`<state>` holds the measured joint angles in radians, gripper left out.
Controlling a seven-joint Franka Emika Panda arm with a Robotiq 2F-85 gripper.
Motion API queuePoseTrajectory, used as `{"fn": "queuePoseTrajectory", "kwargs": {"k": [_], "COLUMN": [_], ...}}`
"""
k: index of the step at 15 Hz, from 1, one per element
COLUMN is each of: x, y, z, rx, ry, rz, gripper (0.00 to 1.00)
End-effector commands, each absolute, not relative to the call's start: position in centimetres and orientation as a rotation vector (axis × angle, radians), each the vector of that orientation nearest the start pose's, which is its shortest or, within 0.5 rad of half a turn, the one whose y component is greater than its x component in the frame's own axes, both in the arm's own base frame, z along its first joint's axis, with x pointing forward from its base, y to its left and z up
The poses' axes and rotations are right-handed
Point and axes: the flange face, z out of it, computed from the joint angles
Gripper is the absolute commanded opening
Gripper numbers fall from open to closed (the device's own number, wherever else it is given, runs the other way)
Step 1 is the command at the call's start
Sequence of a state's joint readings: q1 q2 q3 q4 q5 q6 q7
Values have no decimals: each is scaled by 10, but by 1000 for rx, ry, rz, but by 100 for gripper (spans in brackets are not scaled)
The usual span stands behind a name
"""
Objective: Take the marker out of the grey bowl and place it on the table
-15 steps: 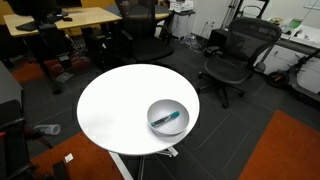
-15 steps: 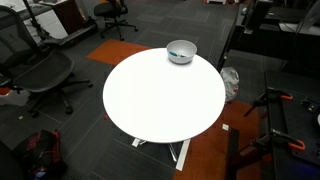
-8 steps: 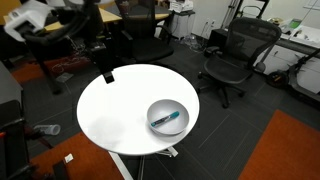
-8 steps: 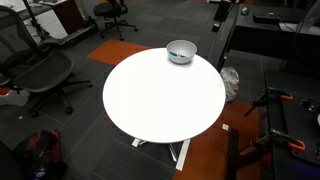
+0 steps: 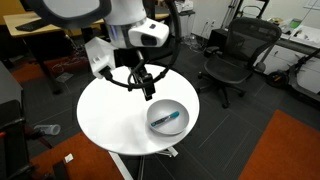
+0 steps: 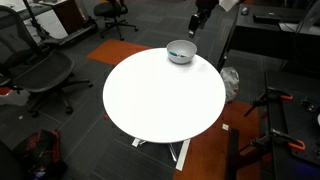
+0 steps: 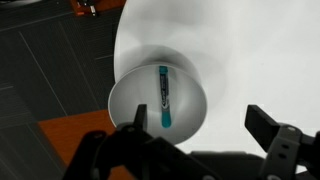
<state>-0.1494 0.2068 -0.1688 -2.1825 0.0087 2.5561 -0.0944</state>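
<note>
Lying inside the grey bowl (image 7: 126, 100), the marker (image 7: 164, 95) is resting on the bowl's floor, below and ahead of the gripper (image 7: 195, 122). Its length is running roughly toward the gripper in the wrist view. In an exterior view the marker (image 5: 168, 120) is showing as a teal streak in the grey bowl (image 5: 184, 107), lower than the gripper (image 5: 146, 88) and off to one side of it. Nothing is touching the marker.

The gripper is hovering in the air with its jaws spread wide and holding nothing. In the wrist view both dark fingers (image 7: 268, 128) are framing the bottom edge, and the bowl is sitting nearer one finger than the other. The bowl is standing close to the edge of the table (image 7: 265, 50), with the bare white top stretching away from the gripper.

The arm (image 5: 120, 25) is reaching in from the top of an exterior view. Its white links are folding over and the wrist is angling downward toward the table (image 5: 105, 115). In an exterior view only the dark gripper (image 6: 194, 26) and a bit of the wrist are showing, hanging above the grey bowl (image 6: 181, 46) at the far rim of the table (image 6: 160, 105).

Well away from the gripper, a black office chair (image 5: 235, 55) and a wooden desk (image 5: 60, 18) are standing around the table. An orange floor patch (image 7: 65, 140) is showing under the table edge.
</note>
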Motion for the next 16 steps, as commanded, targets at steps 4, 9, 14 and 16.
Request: {"fn": "queuePoseTrajectory", "kwargs": {"k": [4, 9, 14, 16], "x": [592, 610, 623, 627], "y": [-223, -235, -236, -235], "z": [275, 248, 224, 215], "rx": [-3172, -3162, -3173, -3179], "ry": [371, 379, 381, 378], "rz": [-252, -226, -196, -184], "gripper": [100, 100, 100, 100]}}
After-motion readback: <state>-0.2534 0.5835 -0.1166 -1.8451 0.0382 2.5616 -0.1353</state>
